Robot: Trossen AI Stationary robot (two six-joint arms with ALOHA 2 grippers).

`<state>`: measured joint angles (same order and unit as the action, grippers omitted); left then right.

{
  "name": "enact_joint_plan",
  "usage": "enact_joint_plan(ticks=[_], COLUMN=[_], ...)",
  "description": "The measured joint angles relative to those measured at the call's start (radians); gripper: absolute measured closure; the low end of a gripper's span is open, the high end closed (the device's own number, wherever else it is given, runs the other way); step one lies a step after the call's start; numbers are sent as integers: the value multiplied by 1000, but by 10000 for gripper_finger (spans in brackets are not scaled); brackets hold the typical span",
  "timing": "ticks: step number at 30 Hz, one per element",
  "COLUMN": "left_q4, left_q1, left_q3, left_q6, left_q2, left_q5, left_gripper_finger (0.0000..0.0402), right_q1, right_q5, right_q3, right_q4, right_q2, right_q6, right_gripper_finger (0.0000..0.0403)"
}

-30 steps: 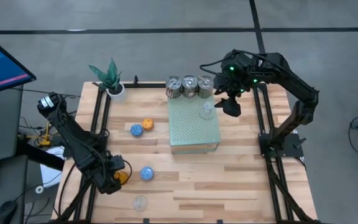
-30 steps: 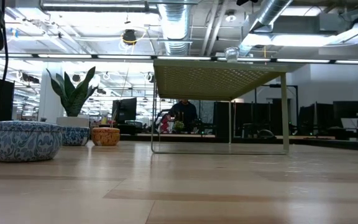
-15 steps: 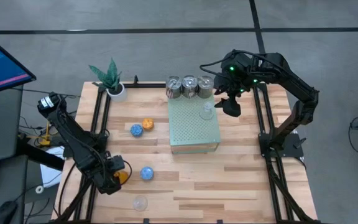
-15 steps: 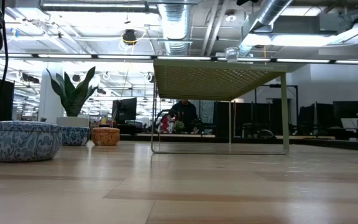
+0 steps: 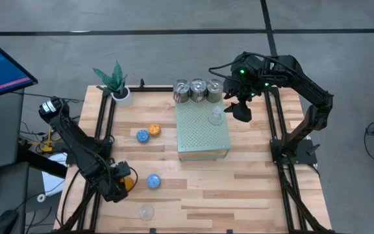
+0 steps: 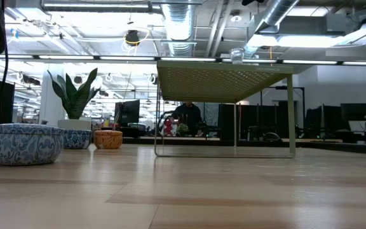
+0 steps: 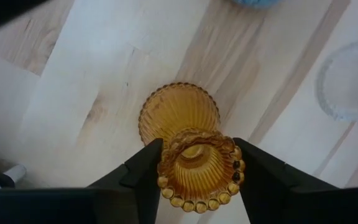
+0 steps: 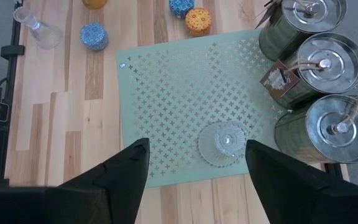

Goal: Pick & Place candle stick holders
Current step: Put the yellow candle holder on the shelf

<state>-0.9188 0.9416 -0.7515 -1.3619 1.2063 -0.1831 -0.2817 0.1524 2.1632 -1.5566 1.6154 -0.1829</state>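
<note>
My left gripper (image 5: 123, 184) is near the table's front left, shut on the amber glass holder (image 7: 194, 168). My right gripper (image 8: 196, 149) is open and hangs above the pale-green perforated block (image 5: 203, 130). A clear glass holder (image 8: 222, 143) stands on that block, and my right gripper's fingers are apart from it. Three silver lidded canisters stand at the block's far edge. Two blue holders (image 5: 142, 136) (image 5: 153, 181), an orange one (image 5: 154, 130) and a second clear glass one (image 5: 147, 212) rest on the table. My left gripper pinches the amber holder between its two fingers at the beaded upper rim (image 7: 166, 163), one finger on each side. The fingers come from above, pointing down. The ribbed foot (image 7: 178, 112) shows below the rim; whether it stands on the table I cannot tell.
A green plant in a white pot (image 5: 117, 83) stands at the far left corner. The block stands on thin legs (image 6: 292, 114) with open room beneath it. Bare wood lies at the front right (image 5: 239, 195). Black frame rails (image 5: 274, 130) run along both sides.
</note>
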Motion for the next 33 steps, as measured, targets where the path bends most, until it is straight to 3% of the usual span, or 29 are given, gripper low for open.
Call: enact_joint_plan(ticks=[11, 18, 26, 33], left_q4=[-1, -3, 10, 164], left_q1=[-123, -314, -553, -742], left_q3=[1, -20, -146, -237], left_q6=[-117, -151, 16, 232], left_q2=[-191, -334, -390, -370], left_q5=[-25, -55, -163, -153], left_gripper_finger=[231, 230, 229, 228], right_q1=[-1, -3, -23, -36], right_q5=[0, 0, 0, 0], right_q3=[0, 0, 0, 0], right_q4=[-8, -14, -15, -15], right_q2=[0, 0, 0, 0], right_q6=[-1, -11, -11, -11], right_gripper_finger=[146, 146, 146, 146])
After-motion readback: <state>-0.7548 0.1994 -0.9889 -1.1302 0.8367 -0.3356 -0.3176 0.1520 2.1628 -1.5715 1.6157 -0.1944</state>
